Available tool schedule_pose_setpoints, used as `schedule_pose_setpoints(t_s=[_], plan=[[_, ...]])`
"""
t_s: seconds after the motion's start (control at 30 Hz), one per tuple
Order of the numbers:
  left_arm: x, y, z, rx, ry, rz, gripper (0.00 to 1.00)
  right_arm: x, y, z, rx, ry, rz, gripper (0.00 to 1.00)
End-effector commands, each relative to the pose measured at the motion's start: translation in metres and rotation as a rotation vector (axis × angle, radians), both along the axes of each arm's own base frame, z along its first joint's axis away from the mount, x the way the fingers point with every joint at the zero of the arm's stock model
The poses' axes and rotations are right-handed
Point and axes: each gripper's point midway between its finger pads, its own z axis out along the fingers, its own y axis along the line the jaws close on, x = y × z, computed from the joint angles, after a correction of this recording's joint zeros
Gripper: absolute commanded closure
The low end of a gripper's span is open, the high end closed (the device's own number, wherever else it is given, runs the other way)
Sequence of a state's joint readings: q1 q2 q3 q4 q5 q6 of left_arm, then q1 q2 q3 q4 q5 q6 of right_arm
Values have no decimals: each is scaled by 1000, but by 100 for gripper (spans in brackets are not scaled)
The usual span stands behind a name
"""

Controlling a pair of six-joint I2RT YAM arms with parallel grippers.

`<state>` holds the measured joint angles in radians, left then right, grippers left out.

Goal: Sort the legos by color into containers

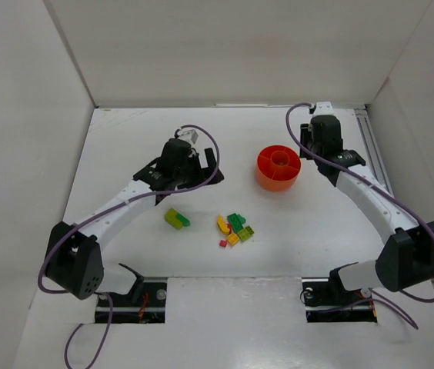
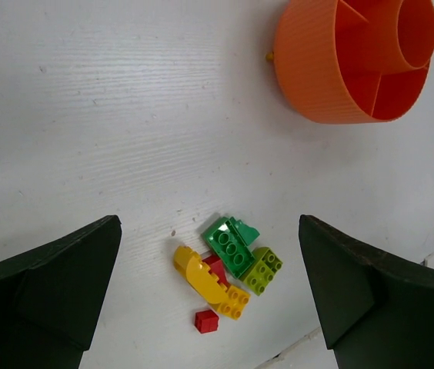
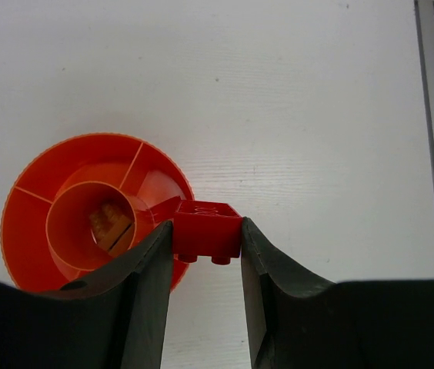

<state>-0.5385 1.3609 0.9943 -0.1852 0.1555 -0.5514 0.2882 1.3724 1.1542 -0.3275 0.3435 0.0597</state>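
Red brick drop pending.
Right gripper point(image 3: 205, 231) pinches red brick point(image 3: 206, 223) at orange dish point(image 3: 25, 223) rim (brown brick point(image 3: 109, 225) in cup); shift over compartment, release. Left gripper point(image 2: 209, 224) gaping.

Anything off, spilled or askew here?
Nothing stands out. The orange dish sits upright, a brown brick lies in its central cup, the right pincer holds a red brick, and unsorted bricks lie loose on the table.

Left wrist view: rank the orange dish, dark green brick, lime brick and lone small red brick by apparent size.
1. orange dish, largest, though cropped by the frame
2. dark green brick
3. lime brick, only slightly smaller than the green one
4. small red brick
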Motion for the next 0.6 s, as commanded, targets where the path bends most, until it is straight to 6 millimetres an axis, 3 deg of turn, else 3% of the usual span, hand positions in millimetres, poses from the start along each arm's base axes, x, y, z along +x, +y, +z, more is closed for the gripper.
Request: schedule_pose_setpoints(t_s=[0.0,0.17,0.57], plan=[[5,-3,41,-52,-107,-4,0,12,10,5,49,-49,37,100],[2,1,40,-48,-111,3,0,15,21,-12,74,-10,75,100],[0,2,36,-44,-103,3,0,23,27,-28,94,19,81,100]])
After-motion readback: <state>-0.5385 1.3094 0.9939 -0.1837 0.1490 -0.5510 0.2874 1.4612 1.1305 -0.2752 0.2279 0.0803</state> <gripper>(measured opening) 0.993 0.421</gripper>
